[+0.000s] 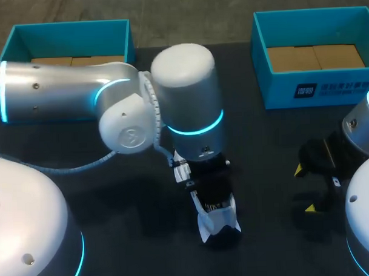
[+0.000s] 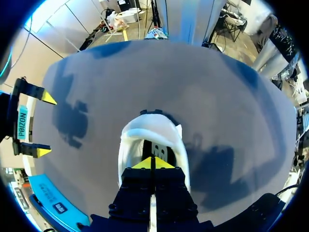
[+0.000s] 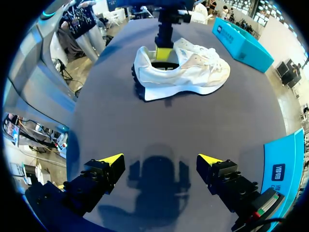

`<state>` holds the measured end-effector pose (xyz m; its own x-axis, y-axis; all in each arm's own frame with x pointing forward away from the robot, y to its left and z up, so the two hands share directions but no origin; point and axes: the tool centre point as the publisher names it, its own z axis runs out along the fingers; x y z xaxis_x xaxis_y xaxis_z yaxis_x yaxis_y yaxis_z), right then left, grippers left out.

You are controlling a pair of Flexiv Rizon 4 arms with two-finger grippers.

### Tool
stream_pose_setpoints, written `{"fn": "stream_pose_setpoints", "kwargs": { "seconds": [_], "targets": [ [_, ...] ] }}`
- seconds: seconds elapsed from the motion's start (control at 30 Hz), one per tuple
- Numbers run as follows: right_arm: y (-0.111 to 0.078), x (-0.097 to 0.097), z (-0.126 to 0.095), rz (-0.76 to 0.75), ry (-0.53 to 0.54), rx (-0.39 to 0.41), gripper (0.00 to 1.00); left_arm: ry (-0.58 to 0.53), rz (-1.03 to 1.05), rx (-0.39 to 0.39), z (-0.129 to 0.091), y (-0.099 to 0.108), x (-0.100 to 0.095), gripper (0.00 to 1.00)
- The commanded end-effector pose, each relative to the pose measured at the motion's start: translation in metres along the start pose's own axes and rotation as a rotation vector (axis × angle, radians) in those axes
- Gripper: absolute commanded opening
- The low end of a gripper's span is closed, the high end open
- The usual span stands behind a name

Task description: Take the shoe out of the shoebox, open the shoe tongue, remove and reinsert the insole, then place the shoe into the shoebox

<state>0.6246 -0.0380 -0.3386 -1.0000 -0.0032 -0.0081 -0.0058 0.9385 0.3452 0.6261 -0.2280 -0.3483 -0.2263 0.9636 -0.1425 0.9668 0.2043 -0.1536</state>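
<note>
the left shoebox [image 1: 71, 32] sits at the far edge of the table [image 1: 264, 171], out of the way. my left gripper [image 2: 153, 163] points down into the mouth of the white shoe [image 3: 188, 72], yellow tips pressed together, likely after the insole [image 2: 163, 151] — whether they pinch it i cannot tell. the shoe stands on the table, outside both boxes. the right gripper [image 3: 160, 158] hangs wide and empty nearby, free to steady it; the right shoebox [image 1: 316, 88] waits beyond.
</note>
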Motion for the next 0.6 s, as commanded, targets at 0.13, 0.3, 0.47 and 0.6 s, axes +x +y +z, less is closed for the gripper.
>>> {"fn": "stream_pose_setpoints", "kwargs": {
  "seconds": [0.13,0.3,0.47,0.6],
  "targets": [
    [0.001,0.002,0.001,0.001,-0.004,0.005,1.00,-0.031,0.005,0.017,-0.013,0.001,0.016,0.00],
    [0.001,0.002,0.001,0.001,-0.004,0.005,1.00,-0.036,0.014,0.011,-0.013,-0.002,0.013,0.00],
    [0.001,0.002,0.001,0.001,-0.004,0.005,1.00,-0.054,0.018,0.011,-0.025,0.004,0.007,0.00],
    [0.001,0.002,0.001,0.001,-0.004,0.005,1.00,-0.004,0.033,0.017,-0.010,0.002,0.004,0.10]
  ]
}}
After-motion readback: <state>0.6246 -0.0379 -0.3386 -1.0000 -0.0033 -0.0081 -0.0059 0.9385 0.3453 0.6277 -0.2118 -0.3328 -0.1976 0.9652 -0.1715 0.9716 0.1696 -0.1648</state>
